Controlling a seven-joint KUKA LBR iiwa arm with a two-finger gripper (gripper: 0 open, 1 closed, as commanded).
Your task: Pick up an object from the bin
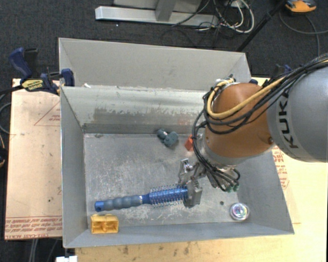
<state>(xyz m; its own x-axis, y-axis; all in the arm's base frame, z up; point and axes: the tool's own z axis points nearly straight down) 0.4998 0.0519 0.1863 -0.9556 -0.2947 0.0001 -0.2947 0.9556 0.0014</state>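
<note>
One blue brush (145, 198) lay with its bristle end right at the end effector (193, 194), which I couldn't tell was open or closed. Grasping seemed in hand: next, clamp and lift.

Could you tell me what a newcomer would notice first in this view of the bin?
The gripper hangs low at the bristle end of a blue brush lying along the near side of the bin. A yellow block sits in the near-left corner and a shiny round disc near-right.
</note>
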